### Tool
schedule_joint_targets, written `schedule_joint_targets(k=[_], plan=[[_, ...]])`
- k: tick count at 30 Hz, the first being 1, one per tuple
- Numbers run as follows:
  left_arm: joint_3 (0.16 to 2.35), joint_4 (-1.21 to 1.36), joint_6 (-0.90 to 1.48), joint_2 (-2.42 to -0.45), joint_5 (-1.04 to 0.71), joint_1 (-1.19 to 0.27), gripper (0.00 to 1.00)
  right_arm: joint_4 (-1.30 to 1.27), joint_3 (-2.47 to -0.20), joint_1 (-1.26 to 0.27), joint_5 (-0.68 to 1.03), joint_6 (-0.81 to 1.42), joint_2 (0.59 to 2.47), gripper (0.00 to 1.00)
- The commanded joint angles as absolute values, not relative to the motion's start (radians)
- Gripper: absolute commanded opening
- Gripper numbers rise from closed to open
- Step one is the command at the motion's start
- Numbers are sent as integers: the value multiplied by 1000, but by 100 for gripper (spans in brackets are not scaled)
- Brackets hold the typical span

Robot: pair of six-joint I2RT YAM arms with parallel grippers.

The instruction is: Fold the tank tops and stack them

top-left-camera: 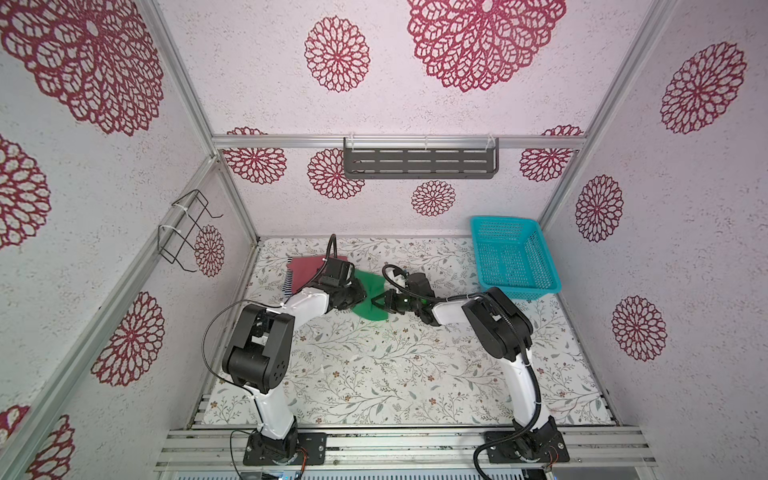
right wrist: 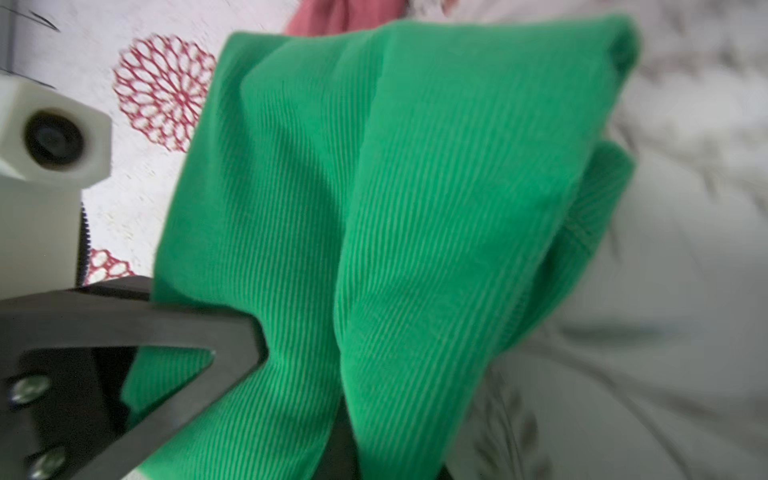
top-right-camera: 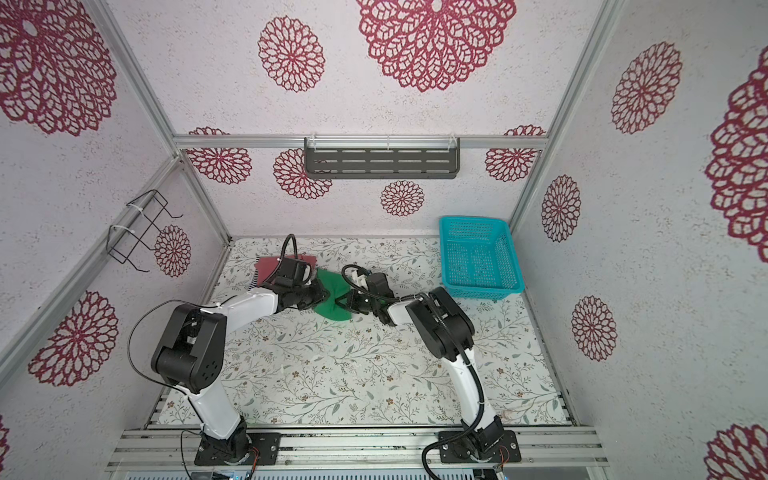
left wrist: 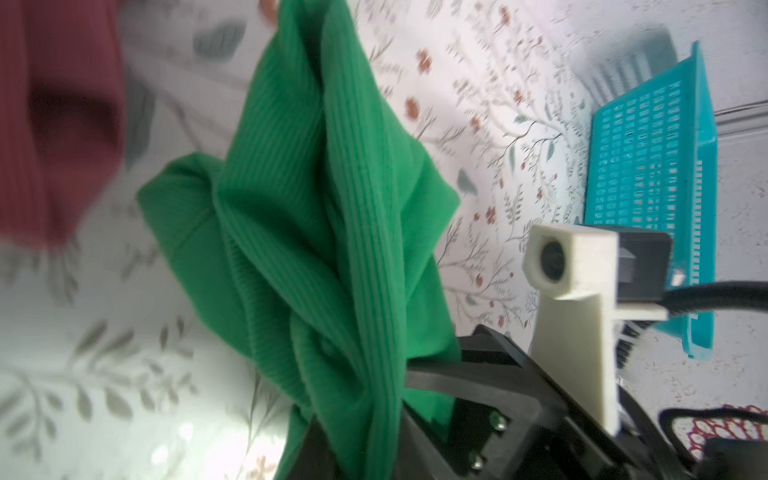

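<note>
While my left claw (top-left-camera: 360,296) and my right claw (top-left-camera: 376,301) both pinch its gathered middle, the green tank top (top-left-camera: 368,312) sits well apart from the teal basket (top-left-camera: 503,219).
My right claw, nearer the basket, is clenched on the cloth. My left claw clamps the same waist from the side away from the basket. The top's long axis runs across the line between my claws. The red-pink tank top (top-left-camera: 307,268), lying over the striped tank top (top-left-camera: 288,286), is farther from the basket, just past my left claw, so I judge my left arm nearer for carrying the green one there.
</note>
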State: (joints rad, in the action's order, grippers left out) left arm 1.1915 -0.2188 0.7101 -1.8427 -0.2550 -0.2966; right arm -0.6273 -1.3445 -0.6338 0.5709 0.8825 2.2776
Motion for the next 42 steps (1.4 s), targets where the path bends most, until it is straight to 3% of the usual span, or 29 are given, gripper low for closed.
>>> schedule_joint_targets(k=[1,18,37,42], plan=[[1319,-348,541,-1895,-322,-261,0,-755,-1470,-652,572,933,2317,0],[1651,-500,379,-2016,-356,-70,0,-629,-2352,-680,537,1053,2803,0],[1594,-509,376,-2020,-413,77,0,-603,-2422,-720,505,1074,2865,0],[1623,-528,356,-2049,-428,80,0,-569,-2355,-719,544,1010,2789,37]])
